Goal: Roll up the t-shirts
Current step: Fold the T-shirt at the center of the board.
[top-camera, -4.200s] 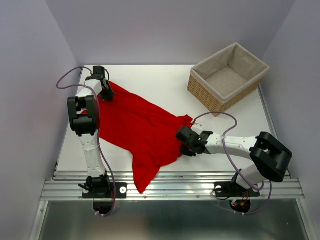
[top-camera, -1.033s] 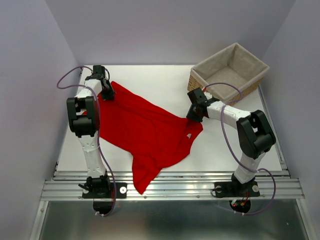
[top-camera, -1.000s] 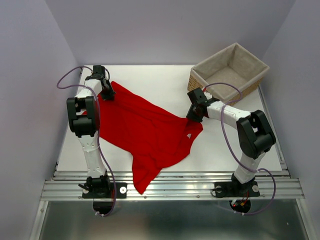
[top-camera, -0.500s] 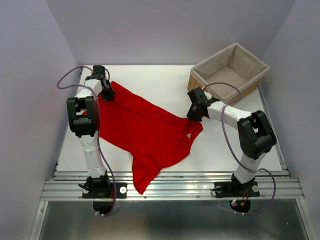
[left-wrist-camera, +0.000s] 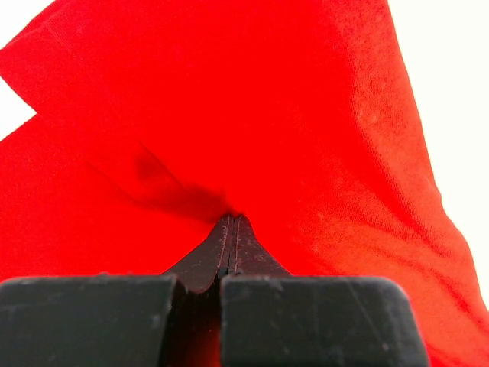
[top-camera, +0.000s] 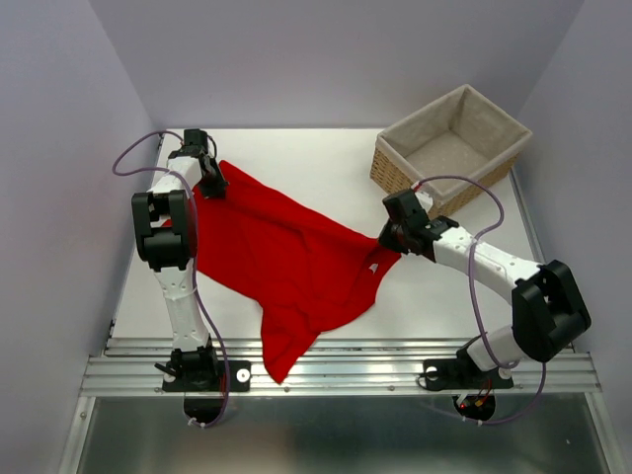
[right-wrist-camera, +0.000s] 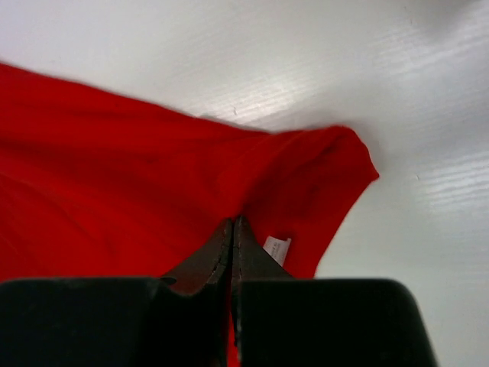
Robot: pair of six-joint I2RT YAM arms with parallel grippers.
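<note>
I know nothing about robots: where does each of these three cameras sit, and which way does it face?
Top view: high behind the arms, looking down on the table, red t-shirt and basket; both arms show whole.
Left wrist: on that arm, looking along the left gripper, shut on the t-shirt.
Right wrist: likewise, the right gripper shut above the t-shirt.
Shared: all three show the t-shirt.
</note>
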